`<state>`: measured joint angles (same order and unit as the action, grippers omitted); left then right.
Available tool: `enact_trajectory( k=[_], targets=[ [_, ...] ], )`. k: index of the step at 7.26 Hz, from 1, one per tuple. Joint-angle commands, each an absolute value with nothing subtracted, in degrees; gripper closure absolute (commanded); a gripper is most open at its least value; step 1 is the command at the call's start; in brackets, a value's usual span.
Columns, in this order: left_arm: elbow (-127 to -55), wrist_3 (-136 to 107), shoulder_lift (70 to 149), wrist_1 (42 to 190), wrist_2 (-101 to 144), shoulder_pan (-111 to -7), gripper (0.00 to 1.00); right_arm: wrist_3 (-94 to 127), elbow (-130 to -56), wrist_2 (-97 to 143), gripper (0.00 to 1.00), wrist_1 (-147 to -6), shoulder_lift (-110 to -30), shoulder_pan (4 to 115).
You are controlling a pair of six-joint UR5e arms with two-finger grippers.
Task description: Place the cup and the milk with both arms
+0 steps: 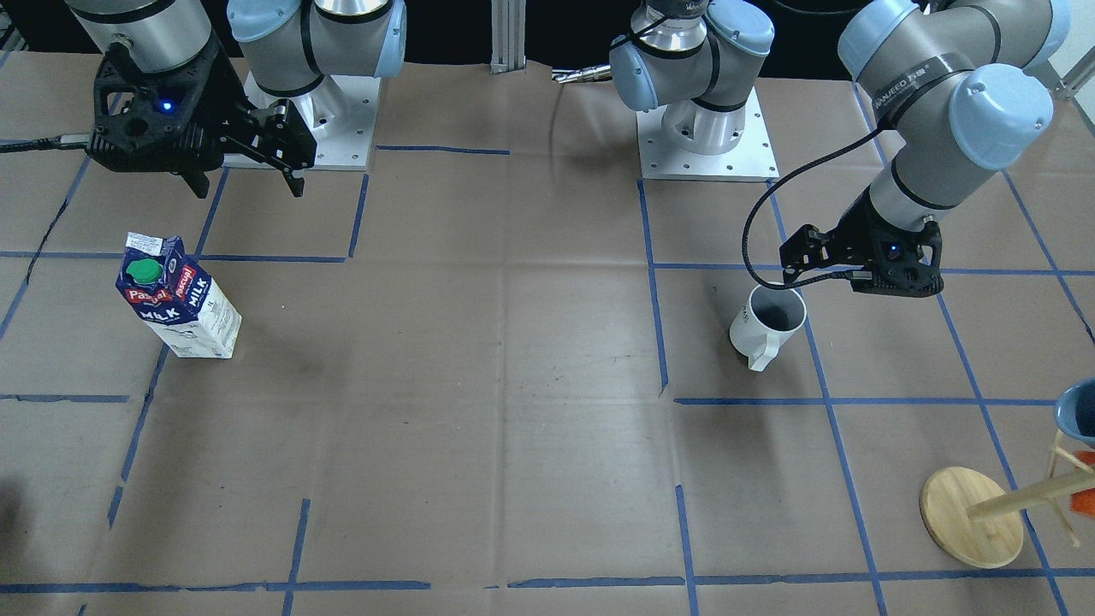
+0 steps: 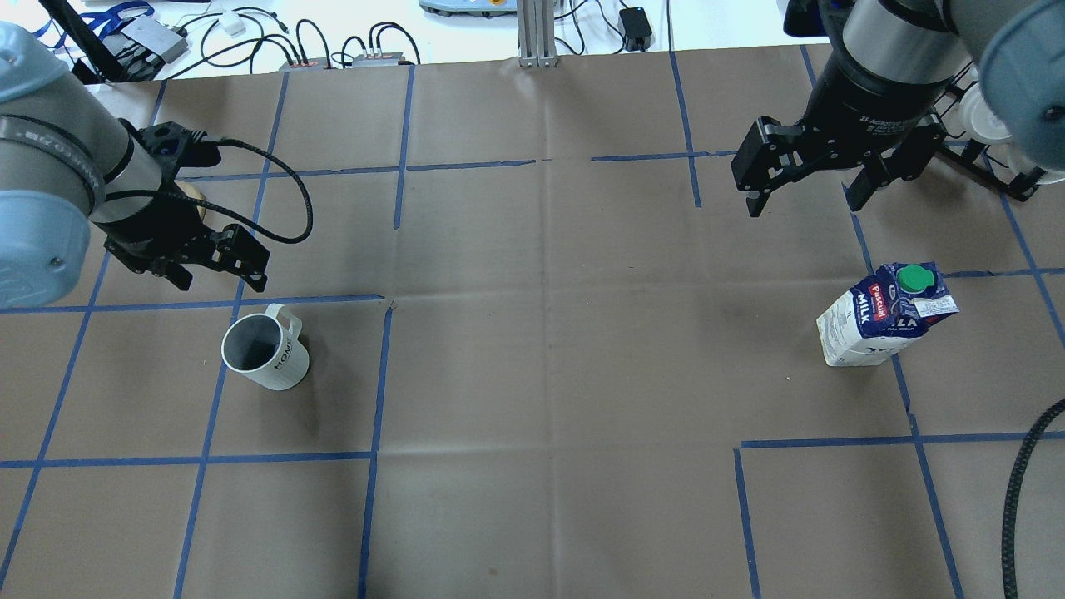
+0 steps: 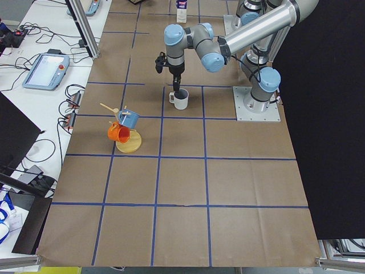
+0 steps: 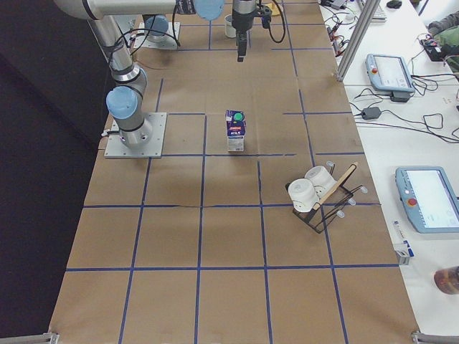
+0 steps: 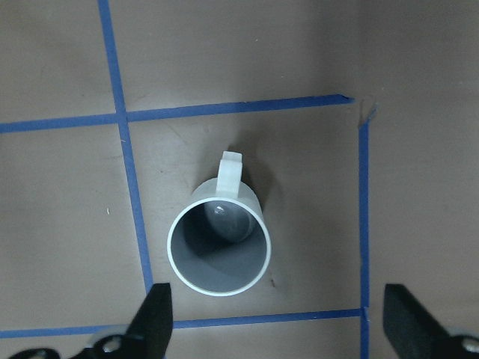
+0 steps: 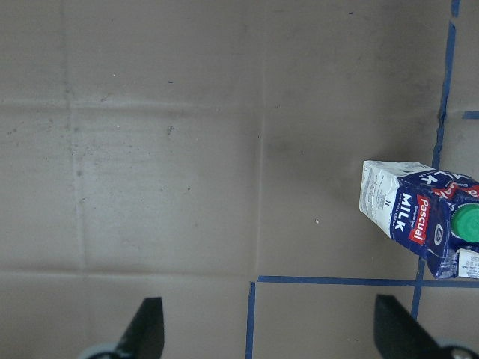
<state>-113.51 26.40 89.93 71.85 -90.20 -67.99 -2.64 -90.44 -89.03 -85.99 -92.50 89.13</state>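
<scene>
The white cup [image 2: 265,353] stands upright on the brown table, handle pointing away from the robot. It also shows in the front view [image 1: 767,321] and the left wrist view [image 5: 218,247]. My left gripper [image 2: 220,281] hovers open and empty just above it, as the front view [image 1: 855,282] and its wrist view [image 5: 277,329] show. The milk carton [image 2: 886,316] stands upright at the right, also in the front view [image 1: 180,308] and the right wrist view [image 6: 415,213]. My right gripper [image 2: 803,204] is open and empty, high above the table and to the left of the carton, as the front view [image 1: 250,190] shows.
A wooden mug tree [image 1: 971,518] with a blue and an orange cup stands beyond the cup on the robot's left. A black wire rack [image 4: 319,193] with white cups stands at the far right. Blue tape lines grid the table paper.
</scene>
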Motion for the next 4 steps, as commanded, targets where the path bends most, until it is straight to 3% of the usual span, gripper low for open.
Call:
enact_trajectory(
  k=[1, 4],
  targets=[
    [-115.66, 28.65, 92.00, 69.89, -91.40, -66.45, 0.01, -2.64, -90.44, -89.03, 0.00, -85.96, -92.55, 89.12],
    [-115.93, 28.48, 95.35, 66.19, -91.50, -66.45, 0.01, -2.72, -90.44, -89.12, 0.00, -85.96, -92.55, 89.03]
  ],
)
